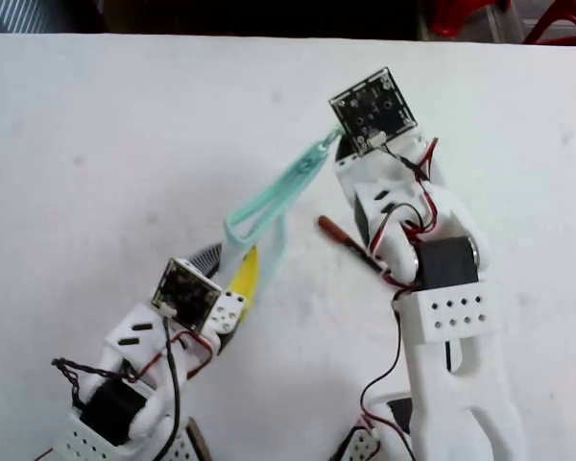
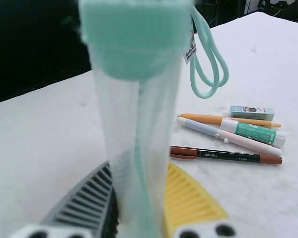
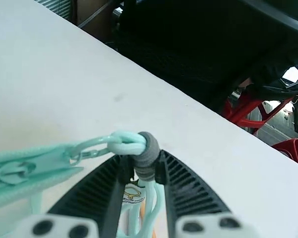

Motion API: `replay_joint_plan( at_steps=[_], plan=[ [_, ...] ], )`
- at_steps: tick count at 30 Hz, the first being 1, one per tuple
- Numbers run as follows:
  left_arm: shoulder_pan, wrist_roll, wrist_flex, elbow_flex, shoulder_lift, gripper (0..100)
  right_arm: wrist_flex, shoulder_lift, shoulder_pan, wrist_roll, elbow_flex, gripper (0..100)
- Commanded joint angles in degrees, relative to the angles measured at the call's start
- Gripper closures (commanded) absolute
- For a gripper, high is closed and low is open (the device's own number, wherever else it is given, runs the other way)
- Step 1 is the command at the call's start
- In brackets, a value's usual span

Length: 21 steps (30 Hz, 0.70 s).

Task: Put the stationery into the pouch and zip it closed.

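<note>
Currently the pouch [image 1: 269, 206] stretches taut between the arms, with the left gripper [image 1: 232, 259] clamped on one end and the right gripper [image 1: 338, 144] pinched on the cord [image 3: 121, 140] at its zipper end. The stationery [image 2: 228, 136] lies loose beside the pouch, nearer the right arm.

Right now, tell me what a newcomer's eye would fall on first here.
The mint pouch, stretched mid-table between both arms: the jaws of the left arm clamp one end, those of the right arm pinch its zip cord. Next, the pens lying loose on the table beside it.
</note>
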Motion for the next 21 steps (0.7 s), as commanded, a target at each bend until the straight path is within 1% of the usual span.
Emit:
replay_joint_plan(
  at_steps=[1, 5, 7, 10, 13, 14, 17, 21],
  plan=[
    [-0.22, -0.53, 0.97, -0.7, 0.75, 98, -1.63, -0.22, 2.07, 0.26, -2.99, 98.1],
    [-0.22, -0.53, 0.97, -0.7, 0.75, 98, 1.54, -1.71, -0.13, 0.0, -3.25, 97.9],
    [-0.22, -0.53, 0.97, -0.7, 0.75, 98, 3.91, -4.26, -2.33, -0.09, -3.08, 94.2],
    [-0.22, -0.53, 0.97, -0.7, 0.75, 98, 5.14, -7.87, -3.91, 0.35, -2.81, 81.4],
    [-0.22, -0.53, 0.97, -0.7, 0.75, 98, 5.23, -9.63, -3.65, 0.44, -2.81, 67.5],
    [-0.22, -0.53, 0.97, -0.7, 0.75, 98, 5.58, -10.07, -3.65, 0.44, -2.81, 64.3],
    [-1.36, -0.53, 0.88, -0.7, 0.75, 98, 8.4, -11.56, -3.3, 0.44, -3.16, 62.6],
    [-2.95, -0.44, 0.53, -0.7, 0.75, 98, 8.48, -14.37, -1.63, 0.44, -3.16, 62.6]
  ],
)
